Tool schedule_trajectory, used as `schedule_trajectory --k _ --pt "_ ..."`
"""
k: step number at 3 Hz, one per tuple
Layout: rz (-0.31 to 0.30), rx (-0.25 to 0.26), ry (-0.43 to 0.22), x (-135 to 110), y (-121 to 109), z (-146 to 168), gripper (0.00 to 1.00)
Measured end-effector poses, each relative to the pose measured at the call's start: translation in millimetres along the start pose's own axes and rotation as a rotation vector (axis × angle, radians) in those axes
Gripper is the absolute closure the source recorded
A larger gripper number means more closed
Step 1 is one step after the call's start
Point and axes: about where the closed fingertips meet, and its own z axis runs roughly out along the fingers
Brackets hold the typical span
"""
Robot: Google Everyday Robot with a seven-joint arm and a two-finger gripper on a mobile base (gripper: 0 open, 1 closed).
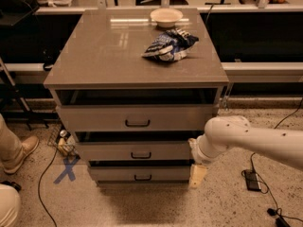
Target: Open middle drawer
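The grey-beige cabinet has three drawer fronts stacked in front of me. The middle drawer is the medium-height front with a small black bar handle. None of its inner box shows. My white arm reaches in from the right. My gripper hangs pointing down at the cabinet's lower right front corner, right of the middle drawer's handle and level with the bottom drawer. It holds nothing that I can see.
The top drawer has a longer handle. A white bowl and a blue chip bag lie on the cabinet top. A person's leg and shoe are at left. Blue tape X, cables and a black box lie on the floor.
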Motion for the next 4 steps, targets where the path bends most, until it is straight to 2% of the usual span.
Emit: schedule_trajectory --k 1,2,3,4 --pt "-0.039 -0.002 0.003 -3.5 -5.8 17.4 0.00" --pt "-0.112 0.037 0.029 -13.4 -15.4 35.5 0.00" --pt "-0.156 0.084 0.054 -18.9 -32.4 51.1 0.00" --pt "-0.166 0.086 0.051 -18.3 -50.1 69.7 0.00"
